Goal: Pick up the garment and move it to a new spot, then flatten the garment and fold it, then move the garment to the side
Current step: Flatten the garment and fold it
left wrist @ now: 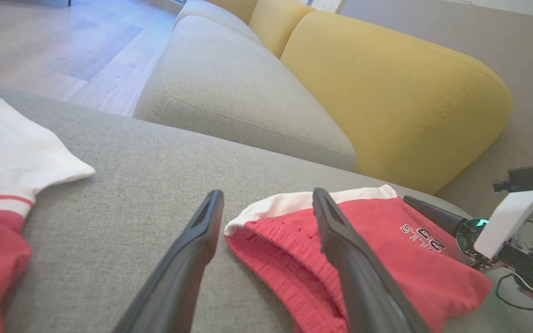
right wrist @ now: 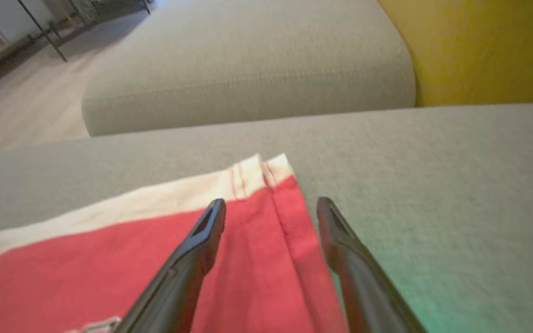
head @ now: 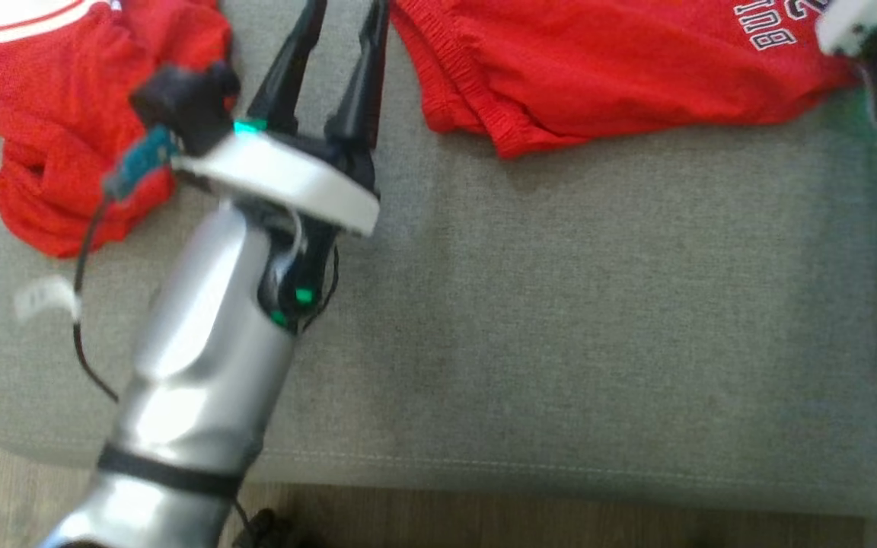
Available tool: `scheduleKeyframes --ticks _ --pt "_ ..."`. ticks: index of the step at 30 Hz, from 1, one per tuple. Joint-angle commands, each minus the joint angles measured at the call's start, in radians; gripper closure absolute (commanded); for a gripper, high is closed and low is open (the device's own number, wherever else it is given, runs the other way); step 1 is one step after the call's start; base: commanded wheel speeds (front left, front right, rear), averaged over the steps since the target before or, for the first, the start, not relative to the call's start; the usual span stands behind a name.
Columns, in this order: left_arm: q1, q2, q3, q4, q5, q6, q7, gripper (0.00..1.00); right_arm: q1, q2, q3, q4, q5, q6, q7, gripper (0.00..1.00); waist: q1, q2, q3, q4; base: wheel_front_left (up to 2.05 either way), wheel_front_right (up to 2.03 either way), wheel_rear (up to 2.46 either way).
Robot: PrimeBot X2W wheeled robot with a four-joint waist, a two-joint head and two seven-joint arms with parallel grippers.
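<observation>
Garment (head: 621, 68) lying left-right on sofa (head: 560, 304)
Left end effector (left wrist: 266, 199) is hovering open at its left hem, right end effector (right wrist: 269, 206) open at its right corner.

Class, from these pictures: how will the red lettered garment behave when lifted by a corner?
Probably floppy: the red lettered garment lies in soft wrinkles, so it would likely drape. Likely light for its size, looking thin. It may drag, not slide: the grey cushion looks coarsely woven.

red garment (head: 621, 68) and its lettering (head: 777, 30), cut off at the head view's top edge
</observation>
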State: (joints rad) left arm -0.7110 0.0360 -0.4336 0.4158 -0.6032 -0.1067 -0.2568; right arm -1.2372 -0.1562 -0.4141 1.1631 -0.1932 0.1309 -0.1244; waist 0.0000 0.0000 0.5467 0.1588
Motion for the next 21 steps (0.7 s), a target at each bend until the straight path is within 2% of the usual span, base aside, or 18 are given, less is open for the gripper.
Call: scheduleKeyframes --ticks 1,5,10,11,12,13,14,15,16,21 --pt "0.036 0.025 0.042 -0.072 0.042 0.006 -0.005 0.0 -0.004 -0.007 0.009 -0.012 -0.004 0.0 0.021 0.0 0.0 0.0 -0.014 0.002 0.0 0.0 0.0" --pt "0.157 0.02 0.059 -0.194 0.137 0.019 -0.005 0.0 0.02 -0.038 -0.003 0.028 -0.018 0.0 0.085 0.0 0.0 0.0 -0.035 0.017 0.0 0.0 0.0" --pt "0.267 0.016 0.061 -0.293 0.177 0.025 -0.005 0.0 0.041 -0.052 -0.03 0.064 -0.019 0.0 0.161 0.0 0.0 0.0 -0.052 0.044 0.0 0.0 0.0" --pt "0.281 0.015 0.062 -0.308 0.179 0.027 -0.005 0.0 0.043 -0.053 -0.033 0.066 -0.021 0.0 0.169 0.07 0.0 0.0 -0.054 0.049 0.0 0.0 0.0" --pt "0.293 0.015 0.062 -0.321 0.183 0.027 -0.005 0.0 0.045 -0.054 -0.037 0.07 -0.02 0.0 0.18 0.33 0.0 0.0 -0.056 0.053 0.0 0.0 0.0" --pt "0.304 0.015 0.059 -0.33 0.183 0.027 -0.005 0.0 0.049 -0.053 -0.042 0.074 -0.018 0.0 0.192 0.53 0.0 0.0 -0.058 0.057 0.0 0.0 0.0" --pt "0.314 0.015 0.056 -0.34 0.182 0.029 -0.005 0.0 0.052 -0.052 -0.046 0.078 -0.016 0.0 0.203 0.66 0.0 0.0 -0.061 0.06 0.0 0.0 0.0" --pt "0.321 0.015 0.053 -0.348 0.182 0.031 -0.005 0.0 0.055 -0.052 -0.047 0.081 -0.016 0.0 0.213 0.89 0.0 0.0 -0.064 0.062 0.0 0.0 0.0" --pt "0.328 0.015 0.049 -0.355 0.182 0.033 -0.005 0.0 0.059 -0.053 -0.048 0.083 -0.017 0.0 0.219 1.0 0.0 0.0 -0.069 0.065 0.0 0.0 0.0" --pt "0.356 0.014 0.044 -0.373 0.182 0.044 -0.005 0.0 0.077 -0.064 -0.065 0.08 -0.02 0.0 0.224 1.0 0.0 0.0 -0.101 0.054 0.0 0.0 0.0"
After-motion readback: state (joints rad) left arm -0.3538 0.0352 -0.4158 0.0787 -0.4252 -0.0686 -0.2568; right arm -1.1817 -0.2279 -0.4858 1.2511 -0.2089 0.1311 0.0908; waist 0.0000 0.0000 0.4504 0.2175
